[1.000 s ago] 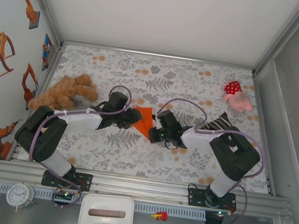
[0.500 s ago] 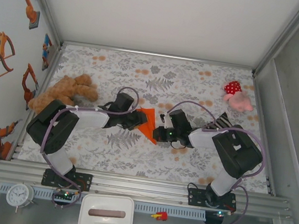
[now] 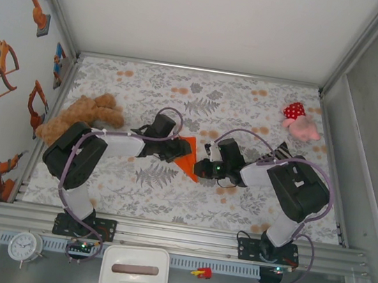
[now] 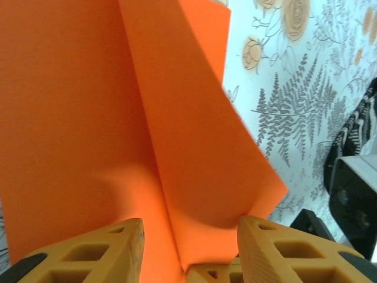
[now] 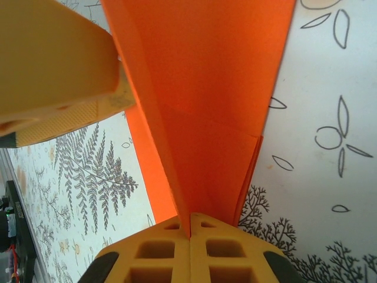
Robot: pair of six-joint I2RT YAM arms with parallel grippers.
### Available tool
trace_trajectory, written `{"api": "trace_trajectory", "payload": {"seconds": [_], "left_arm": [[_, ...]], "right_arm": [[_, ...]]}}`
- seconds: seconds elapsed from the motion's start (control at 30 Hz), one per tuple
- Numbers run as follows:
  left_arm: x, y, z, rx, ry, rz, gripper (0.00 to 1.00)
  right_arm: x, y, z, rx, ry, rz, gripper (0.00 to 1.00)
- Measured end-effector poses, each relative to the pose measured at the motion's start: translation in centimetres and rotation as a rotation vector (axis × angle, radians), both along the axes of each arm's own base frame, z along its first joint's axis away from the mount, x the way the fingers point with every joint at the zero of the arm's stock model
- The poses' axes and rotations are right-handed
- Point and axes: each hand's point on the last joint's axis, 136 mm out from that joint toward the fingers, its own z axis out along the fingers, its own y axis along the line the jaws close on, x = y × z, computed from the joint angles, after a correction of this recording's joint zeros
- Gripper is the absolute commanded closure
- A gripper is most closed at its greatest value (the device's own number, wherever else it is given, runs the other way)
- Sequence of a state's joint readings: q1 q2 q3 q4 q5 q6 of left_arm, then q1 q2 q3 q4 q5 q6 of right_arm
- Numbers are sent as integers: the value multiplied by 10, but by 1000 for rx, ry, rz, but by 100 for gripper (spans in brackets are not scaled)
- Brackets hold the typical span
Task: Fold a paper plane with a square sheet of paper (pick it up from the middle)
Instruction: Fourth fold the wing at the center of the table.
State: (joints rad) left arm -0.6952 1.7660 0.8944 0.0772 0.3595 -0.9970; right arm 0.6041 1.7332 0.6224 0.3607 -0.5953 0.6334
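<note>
Orange sheet of paper (image 3: 186,154): one item, thin and plain, already creased into a narrow pointed shape. It lies at the middle of the counter (image 3: 251,101), between the two arms, with its point towards the near edge. A long fold runs down its length and one flap stands up from the rest.

Left tool (image 4: 191,230): yellow-orange fingers (image 4: 88,254), standing well apart. The raised fold of the sheet runs into the gap between them, and the right-hand finger meets the flap's lower edge. No clamp on the paper can be made out.

Right tool (image 5: 189,227): fingers pressed together, with the creased end of the sheet pinched between their tips. The paper fans out from that grip across the wrist view, and a finger of the other tool sits just beside its upper left edge.

Counter covering: pale cloth printed with grey ferns and tan flowers.

Brown teddy bear (image 3: 83,118): lying at the counter's left edge, beside the left arm.

Red-and-pink polka-dot plush (image 3: 299,122): far right corner, well apart from the paper.

Black-and-white striped item (image 3: 279,154): beside the right arm, partly hidden; what it is cannot be told.

Small white clock (image 3: 24,246) and white box (image 3: 134,270): on the near ledge, in front of the arm bases.
</note>
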Motion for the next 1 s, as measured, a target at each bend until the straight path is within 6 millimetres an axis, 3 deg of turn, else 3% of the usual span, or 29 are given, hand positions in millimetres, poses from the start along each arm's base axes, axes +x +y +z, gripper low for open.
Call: {"api": "trace_trajectory", "payload": {"seconds": [0.53,0.83,1.0], "left_arm": [[-1,3,-14,116,75,-1,49],[0,4,-16,159,107,4,49],[0,4,-17,164,113,3,50]], "right_arm": [[-2,0,6,27,20,-11,81],[-3,-5,33,67,-5,-43,78],[-6,-7,32,55,9,-45,78]]}}
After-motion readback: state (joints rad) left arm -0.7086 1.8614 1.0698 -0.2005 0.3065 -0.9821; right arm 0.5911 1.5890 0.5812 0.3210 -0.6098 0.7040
